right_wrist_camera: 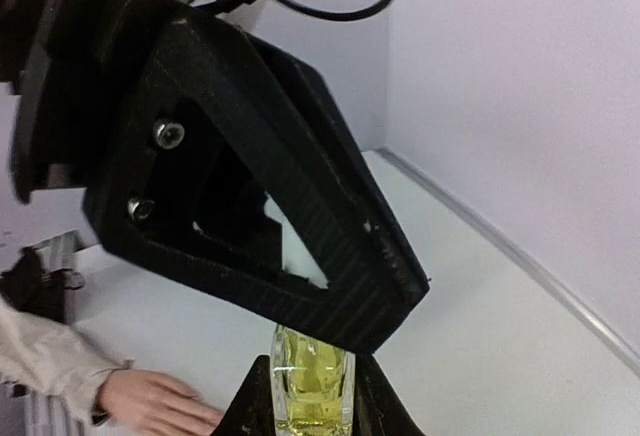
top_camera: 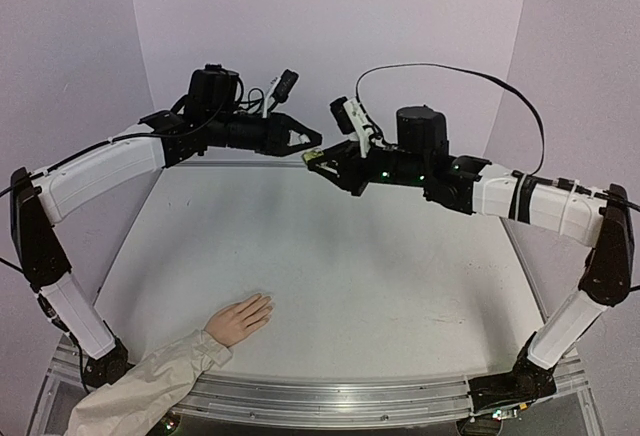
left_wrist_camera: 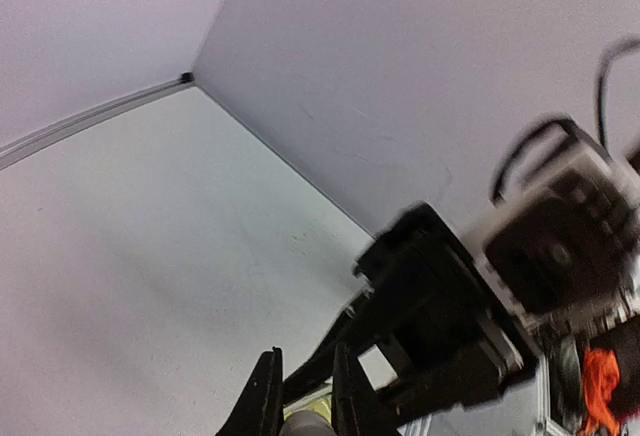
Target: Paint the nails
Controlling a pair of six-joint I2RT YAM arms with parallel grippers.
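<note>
Plainly, the nails [top_camera: 263,303] are mere specks at the fingertips of the pale hand [top_camera: 238,320], which lies flat at the near left of the table [top_camera: 380,266], its beige sleeve [top_camera: 140,391] trailing over the near edge. From above we cannot make out single nails. We judge them hard and fixed, nothing to be gripped, only to be brushed lightly, since the hand looks light and might slide under a push. Well apart from it, raised over the far side, the right gripper [top_camera: 312,162] pinches the yellow-green bottle [right_wrist_camera: 312,381] by its flat sides. It is glass, we reckon, so smooth, slippery and breakable. The left gripper [top_camera: 308,138] meets it head-on, its fingers [left_wrist_camera: 264,401] drawn close about the white cap [right_wrist_camera: 298,251], seemingly clasping it. The cap, in our view, is the place to hold for brushing.
</note>
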